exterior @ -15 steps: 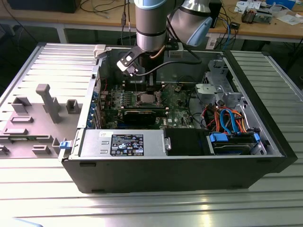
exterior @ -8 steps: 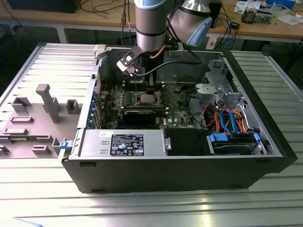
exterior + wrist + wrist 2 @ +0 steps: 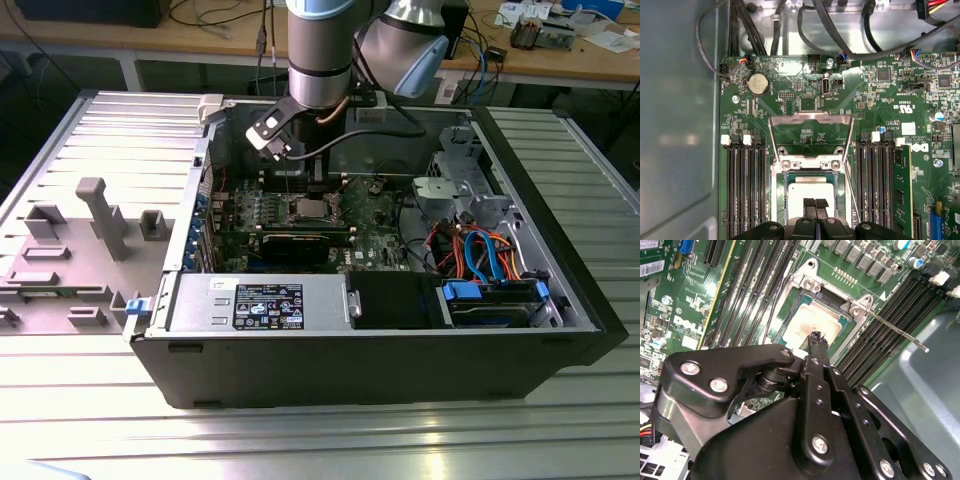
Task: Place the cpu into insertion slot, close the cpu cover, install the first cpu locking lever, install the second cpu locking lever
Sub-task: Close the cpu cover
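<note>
Two fingers of my gripper are pressing together with no gap between them and nothing clamped. I am holding their tips right over the cpu, though I cannot tell whether they are touching its top. The cpu is lying flat in the insertion slot, its silver-grey face turned up and the slot's dark frame showing around it. The cpu cover is standing swung back from the slot on its hinge, and green circuit board is showing through its square window. In the second wrist view one locking lever, a thin metal rod, is sticking out from a corner of the slot and running across the black memory slots that flank the slot on both sides. A round coin cell is sitting on the board beyond the raised cover. In the exterior view I am reaching down into the open computer case, which is lying on its side on the ribbed metal bench. A silver-grey box with a white label is resting against the case's near wall, well apart from the slot. A grey moulded fixture is standing on the bench just beside the case, on the exterior view's left.
</note>
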Robot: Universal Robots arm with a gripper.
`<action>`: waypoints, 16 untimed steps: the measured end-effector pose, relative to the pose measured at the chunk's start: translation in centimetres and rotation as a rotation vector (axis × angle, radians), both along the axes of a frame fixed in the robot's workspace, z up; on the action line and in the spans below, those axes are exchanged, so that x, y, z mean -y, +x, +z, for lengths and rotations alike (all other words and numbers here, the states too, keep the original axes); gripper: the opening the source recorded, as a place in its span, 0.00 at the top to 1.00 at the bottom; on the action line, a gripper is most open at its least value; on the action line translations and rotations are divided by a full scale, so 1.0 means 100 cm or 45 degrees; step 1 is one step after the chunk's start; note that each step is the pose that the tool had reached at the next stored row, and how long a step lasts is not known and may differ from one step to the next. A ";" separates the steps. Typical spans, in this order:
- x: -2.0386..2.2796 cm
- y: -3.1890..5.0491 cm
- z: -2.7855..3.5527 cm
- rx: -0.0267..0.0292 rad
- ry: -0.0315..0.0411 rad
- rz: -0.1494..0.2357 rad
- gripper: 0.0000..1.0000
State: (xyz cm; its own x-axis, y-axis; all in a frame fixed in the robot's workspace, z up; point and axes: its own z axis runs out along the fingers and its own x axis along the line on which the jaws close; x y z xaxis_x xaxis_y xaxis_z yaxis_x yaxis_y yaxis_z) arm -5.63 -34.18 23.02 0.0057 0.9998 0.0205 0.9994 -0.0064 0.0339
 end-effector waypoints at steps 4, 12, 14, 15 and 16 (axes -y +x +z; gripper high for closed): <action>0.0000 0.0000 -0.0001 0.0000 0.0002 0.000 0.89; 0.0000 0.0000 0.0019 0.0000 0.0002 0.000 0.89; 0.0000 0.0000 0.0040 0.0000 0.0001 0.000 0.89; 0.0000 0.0000 0.0048 0.0000 0.0002 0.000 0.89; 0.0000 0.0000 0.0061 0.0001 0.0003 0.000 0.89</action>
